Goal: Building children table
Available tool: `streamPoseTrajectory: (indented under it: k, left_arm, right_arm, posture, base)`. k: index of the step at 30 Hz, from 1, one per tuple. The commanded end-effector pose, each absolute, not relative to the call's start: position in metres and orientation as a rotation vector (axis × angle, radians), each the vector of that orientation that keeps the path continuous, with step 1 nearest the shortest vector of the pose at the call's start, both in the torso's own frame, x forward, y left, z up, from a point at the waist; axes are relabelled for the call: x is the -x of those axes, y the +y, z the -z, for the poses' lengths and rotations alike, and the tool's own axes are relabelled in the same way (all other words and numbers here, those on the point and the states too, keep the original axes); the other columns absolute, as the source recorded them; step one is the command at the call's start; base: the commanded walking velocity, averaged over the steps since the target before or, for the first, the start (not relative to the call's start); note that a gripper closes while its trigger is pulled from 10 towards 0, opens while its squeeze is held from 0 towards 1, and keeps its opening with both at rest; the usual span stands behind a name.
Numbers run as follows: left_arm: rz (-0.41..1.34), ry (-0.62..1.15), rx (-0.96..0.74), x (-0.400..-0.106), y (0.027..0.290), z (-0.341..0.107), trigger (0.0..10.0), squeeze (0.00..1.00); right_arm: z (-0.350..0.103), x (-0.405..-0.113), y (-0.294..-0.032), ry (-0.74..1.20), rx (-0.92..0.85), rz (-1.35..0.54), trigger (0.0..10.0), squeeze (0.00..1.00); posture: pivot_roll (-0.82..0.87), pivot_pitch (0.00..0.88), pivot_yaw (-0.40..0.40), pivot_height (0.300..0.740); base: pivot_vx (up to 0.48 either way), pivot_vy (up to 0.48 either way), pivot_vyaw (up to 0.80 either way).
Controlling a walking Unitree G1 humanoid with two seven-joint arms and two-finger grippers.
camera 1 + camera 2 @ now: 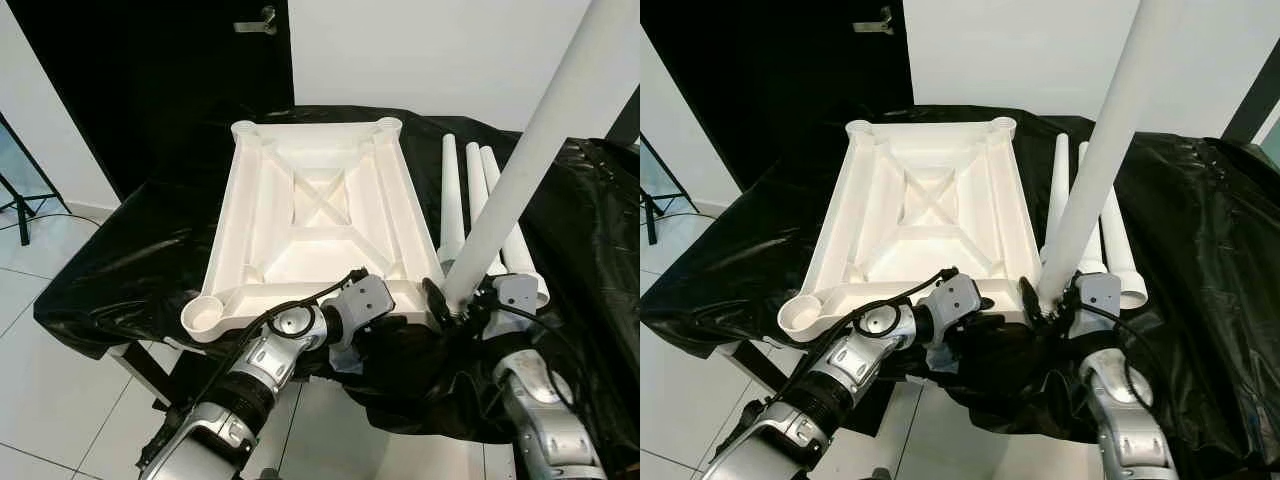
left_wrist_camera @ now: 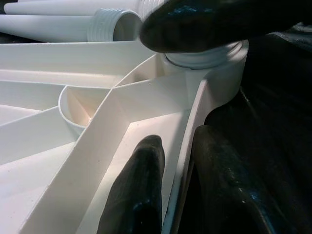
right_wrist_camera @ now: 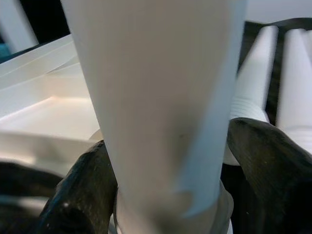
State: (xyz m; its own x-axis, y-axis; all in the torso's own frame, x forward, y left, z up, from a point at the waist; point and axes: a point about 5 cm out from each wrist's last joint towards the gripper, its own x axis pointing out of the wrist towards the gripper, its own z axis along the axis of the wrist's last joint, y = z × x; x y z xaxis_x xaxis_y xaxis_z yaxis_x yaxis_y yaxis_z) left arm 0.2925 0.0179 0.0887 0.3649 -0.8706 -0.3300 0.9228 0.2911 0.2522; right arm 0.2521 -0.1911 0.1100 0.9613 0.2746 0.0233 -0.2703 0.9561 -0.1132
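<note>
Near edge, left: left gripper [image 1: 400, 318] clamped on the near rim of the upturned tabletop [image 1: 320, 215] — one finger [image 2: 139, 190] inside the tray wall, the other outside, thin wall pinched between. Holds the top steady against twist.

Near edge, right: right gripper [image 1: 462, 300] closed around the base of the upright leg [image 1: 540, 140], black fingers [image 3: 83, 195] hugging both sides just above the threaded end. Leg seated in, or at, the near right corner socket [image 2: 209, 61]; stands tilted, leaning right and toward the camera at its top. Thread engagement — cannot tell.

Near left corner: open round socket [image 1: 205, 318], empty, smooth cup shape.

Middle: tabletop lies underside up on black plastic sheeting [image 1: 130, 250] draped over the support. White moulded plastic, matte-gloss, crossed ribs in the centre, raised rim all round, round sockets at far corners too.

Right of the tabletop: three spare legs [image 1: 475, 200] lying side by side, tapered white tubes, ribbed threaded collars at the near ends.

Handling judgement: parts likely light, hollow, stiff; surfaces slick, so a low grip near the collar best for turning. Long leg gives leverage — cross-threading a risk if tilted. Sheeting soft, crinkled, slippery; top may slide unless held.
</note>
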Motion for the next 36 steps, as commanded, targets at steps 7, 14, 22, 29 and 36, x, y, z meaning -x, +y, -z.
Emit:
streamPoseTrajectory:
  k: [7,14,22,29,36]
  left_arm:
    - [1.227,0.309,-0.458,-0.282,0.033,-0.058,10.0,0.00]
    - [1.223,0.310,-0.458,-0.282,0.034,-0.057,10.0,0.00]
    - [1.225,0.310,-0.460,-0.282,0.033,-0.057,10.0,0.00]
    - [1.233,0.307,-0.453,-0.280,0.028,-0.057,10.0,0.00]
    - [1.237,0.312,-0.451,-0.279,0.029,-0.055,10.0,0.00]
  right_arm:
    - [-0.108,-0.257,-0.213,0.061,0.113,-0.407,0.0,0.00]
    - [-0.107,-0.257,-0.208,0.070,0.082,-0.458,0.0,0.00]
    - [-0.102,-0.255,-0.205,0.038,0.041,-0.339,0.0,0.00]
    - [-0.103,-0.238,-0.211,-0.072,0.075,0.028,0.0,0.00]
    - [-0.102,-0.240,-0.208,-0.070,0.029,0.146,0.0,0.00]
  posture:
    - [0.22,0.000,-0.017,0.740]
    - [0.22,0.000,-0.014,0.740]
    - [0.22,0.000,-0.017,0.740]
    - [0.21,0.000,-0.022,0.740]
    - [0.20,0.000,-0.018,0.740]
  base:
    - [0.000,0.000,0.00]
    - [0.000,0.000,0.00]
    - [0.000,0.000,0.00]
    - [0.000,0.000,0.00]
    - [0.000,0.000,0.00]
